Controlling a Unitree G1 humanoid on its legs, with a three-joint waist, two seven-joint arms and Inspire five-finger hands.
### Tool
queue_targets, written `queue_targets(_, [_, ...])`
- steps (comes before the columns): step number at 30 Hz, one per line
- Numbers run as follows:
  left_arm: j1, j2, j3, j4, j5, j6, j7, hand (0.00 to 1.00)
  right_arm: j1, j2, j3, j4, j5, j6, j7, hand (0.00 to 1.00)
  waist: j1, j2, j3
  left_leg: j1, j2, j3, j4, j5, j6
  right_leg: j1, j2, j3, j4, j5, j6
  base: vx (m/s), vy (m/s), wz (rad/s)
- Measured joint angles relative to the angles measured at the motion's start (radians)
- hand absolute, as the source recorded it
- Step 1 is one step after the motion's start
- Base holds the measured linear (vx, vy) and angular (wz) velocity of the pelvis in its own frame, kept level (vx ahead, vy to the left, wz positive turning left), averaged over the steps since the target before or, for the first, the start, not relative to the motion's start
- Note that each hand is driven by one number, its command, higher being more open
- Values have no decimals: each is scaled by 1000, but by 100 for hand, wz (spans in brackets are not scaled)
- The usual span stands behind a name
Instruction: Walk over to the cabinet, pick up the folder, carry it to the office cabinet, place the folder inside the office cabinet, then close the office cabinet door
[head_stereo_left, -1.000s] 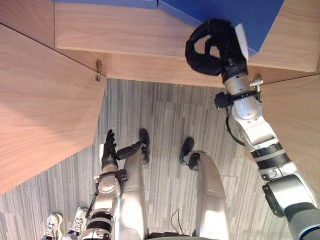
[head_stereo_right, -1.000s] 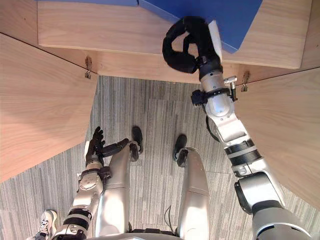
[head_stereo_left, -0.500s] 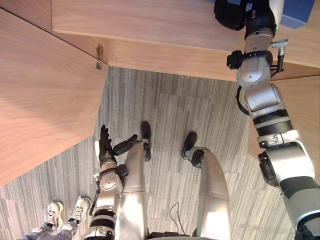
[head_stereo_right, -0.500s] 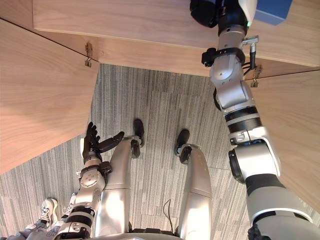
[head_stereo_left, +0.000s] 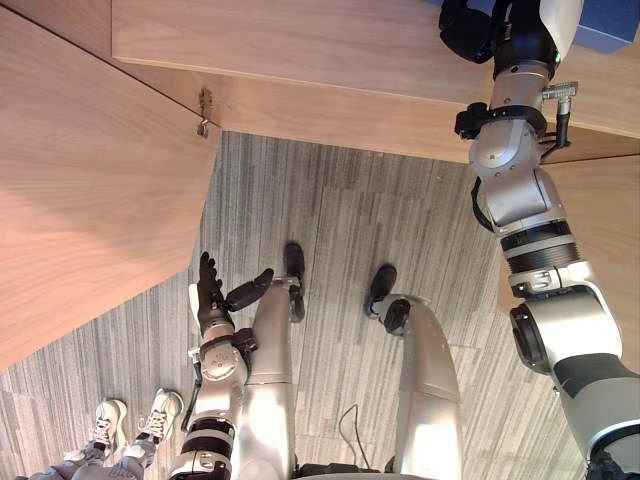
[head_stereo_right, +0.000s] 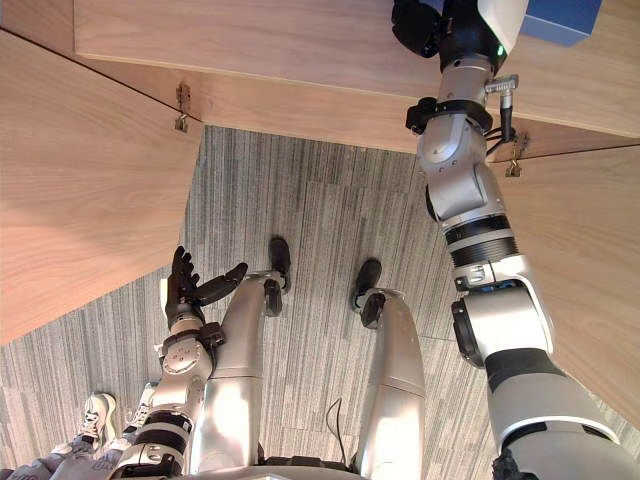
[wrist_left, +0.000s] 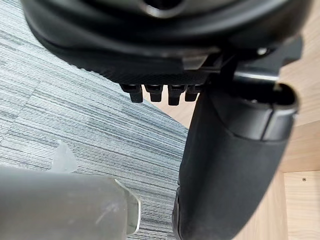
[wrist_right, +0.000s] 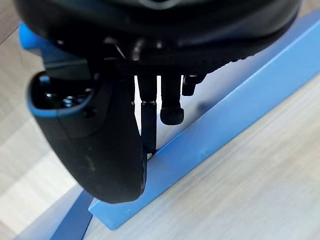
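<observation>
The blue folder (wrist_right: 240, 105) lies flat on the wooden shelf (head_stereo_left: 300, 50) of the office cabinet; one corner of it (head_stereo_left: 612, 36) shows at the top right of the eye views. My right arm reaches up into the cabinet. My right hand (head_stereo_left: 470, 30) rests on the folder. In the right wrist view its fingers (wrist_right: 148, 125) curl down onto the blue cover near the folder's edge, and the thumb (wrist_right: 100, 140) hangs beside that edge. My left hand (head_stereo_left: 212, 295) hangs low by my left side, open and holding nothing.
The cabinet's left door (head_stereo_left: 90, 180) stands swung open toward me, with a metal hinge (head_stereo_left: 205, 110) at its inner corner. The right door (head_stereo_right: 590, 270) is open too, close beside my right arm. A person's white shoes (head_stereo_left: 105, 445) stand on the grey carpet (head_stereo_left: 340, 220) at lower left.
My right hand, curled at the shelf front a second ago, has gone deeper into the cabinet with the folder and has turned. My left hand moved slightly. The view shifted a little.
</observation>
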Motion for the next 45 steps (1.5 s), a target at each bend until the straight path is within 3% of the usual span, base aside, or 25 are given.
queue_targets(3, [1, 7, 0, 16, 2, 27, -4, 100, 206, 62, 0, -281, 35, -5, -14, 0, -7, -1, 1, 51, 6, 10, -11, -2, -2, 54, 3, -6, -23, 0, 0, 0, 0, 0])
queue_targets(6, [21, -1, -2, 40, 9, 49, -6, 100, 479, 145, 2, -556, 36, -61, -15, 0, -12, -1, 1, 164, 22, 30, -37, -19, 0, 182, 13, -17, -77, 1, 1, 33, -23, -2])
queue_targets(9, [69, -21, -11, 41, 30, 60, -25, 100, 739, 238, 15, -707, 52, -148, 12, 0, -20, -3, -1, 308, 29, 56, -86, -37, -1, 330, 21, -17, -152, 9, 15, 29, 5, -8])
queue_targets(12, [112, -33, -22, 50, 40, 66, -33, 100, 915, 295, 44, -716, 75, -207, 72, 0, -37, -9, -5, 433, 31, 90, -150, -39, 2, 447, 30, -7, -235, 32, 29, 47, 20, -21])
queue_targets(13, [122, -34, -21, 74, 40, 69, -43, 100, 985, 311, 52, -677, 86, -219, 110, 100, -41, -15, -17, 486, 37, 105, -181, -39, 3, 497, 43, -4, -285, 48, 32, 106, 16, -33])
queue_targets(15, [134, -24, -24, 116, 40, 73, -52, 100, 1065, 332, 54, -585, 107, -225, 163, 100, -43, -32, -46, 563, 39, 128, -236, -32, 4, 566, 57, 17, -353, 72, 36, 131, 12, -36])
queue_targets(16, [148, -13, -30, 164, 42, 73, -62, 100, 1115, 345, 48, -454, 110, -224, 206, 100, -52, -47, -84, 634, 36, 149, -295, -23, 5, 629, 68, 32, -427, 95, 40, 130, 8, -32])
queue_targets(18, [162, 3, -34, 234, 48, 76, -79, 100, 1141, 354, 30, -256, 110, -223, 240, 100, -73, -51, -142, 702, 25, 171, -369, -3, 3, 697, 76, 41, -522, 130, 48, 204, 7, -28])
queue_targets(19, [165, 4, -34, 272, 63, 82, -92, 100, 1138, 363, -7, -113, 113, -212, 264, 100, -82, -50, -161, 757, 15, 189, -427, 12, 5, 747, 80, 49, -587, 157, 52, 215, 10, -29])
queue_targets(23, [192, 18, -30, 321, 83, 95, -117, 100, 1131, 385, -155, 185, 147, -170, 297, 100, -94, -46, -196, 905, -6, 248, -560, 42, 3, 862, 85, 94, -713, 211, 62, 143, 26, -36])
queue_targets(29, [241, 34, 32, 414, 121, 117, -143, 100, 1133, 390, -410, 425, 314, -150, 290, 100, -123, -15, -295, 1091, -16, 318, -727, 81, -17, 976, 110, 160, -818, 267, 60, 79, 2, -40])
queue_targets(36, [246, 31, 61, 437, 155, 142, -171, 100, 1141, 423, -590, 450, 516, -142, 282, 100, -146, -3, -321, 1170, -36, 369, -814, 123, -26, 998, 116, 221, -849, 291, 51, -54, 1, -28])
queue_targets(45, [297, 13, 62, 432, 168, 146, -182, 100, 1210, 415, -786, 94, 617, -149, 238, 100, -184, 3, -337, 1220, -67, 528, -870, 121, -38, 940, 128, 388, -868, 323, 50, -119, 6, -58])
